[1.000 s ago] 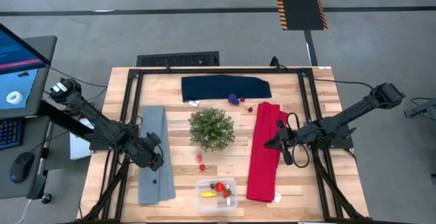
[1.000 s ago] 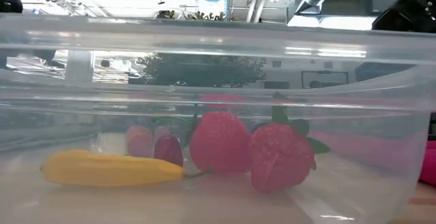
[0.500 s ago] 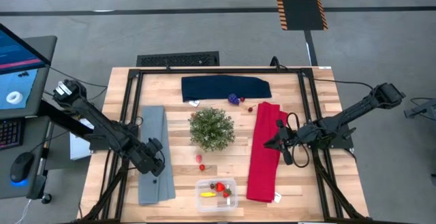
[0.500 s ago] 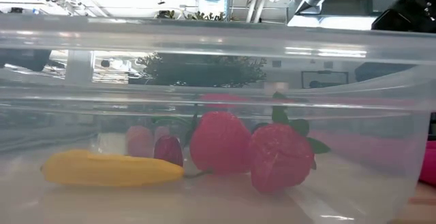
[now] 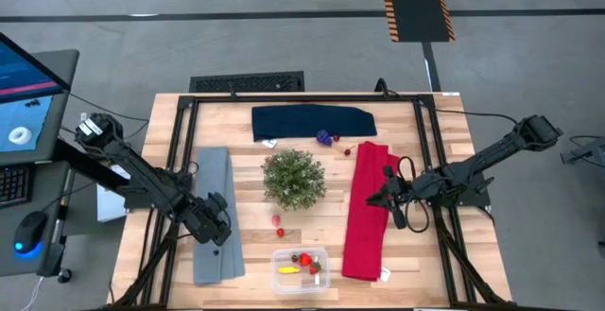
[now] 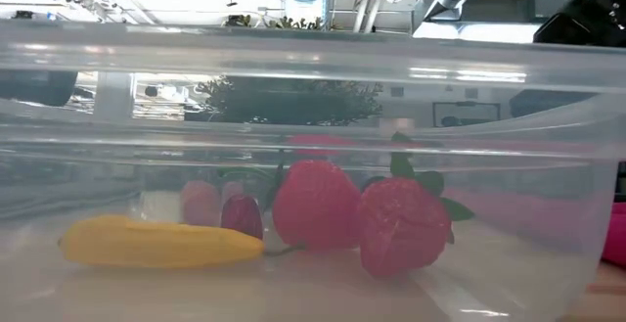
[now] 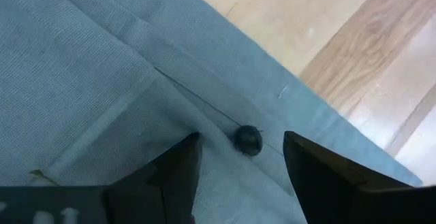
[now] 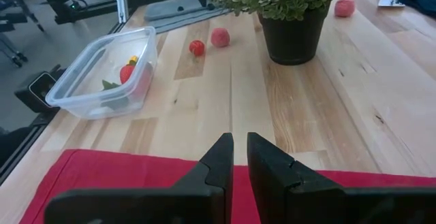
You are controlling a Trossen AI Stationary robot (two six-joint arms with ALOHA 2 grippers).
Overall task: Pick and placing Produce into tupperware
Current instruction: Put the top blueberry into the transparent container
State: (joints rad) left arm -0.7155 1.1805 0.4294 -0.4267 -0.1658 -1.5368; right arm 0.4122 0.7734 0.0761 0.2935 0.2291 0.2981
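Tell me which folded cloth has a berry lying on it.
The grey cloth, on the table's left side: a small dark berry lies on it between the left gripper's open fingers. The red and navy cloths carry none.

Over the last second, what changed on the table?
The left gripper came down toward the grey cloth, open over a small dark berry, gripping nothing. The right gripper, tupperware and its fruit stayed put.

Overhead camera looks straight down on the table (image 5: 312, 150); a table-level camera peers through the clear container (image 6: 313, 107); wrist cameras face the grey cloth (image 7: 88, 74) closely and, farther, the container.
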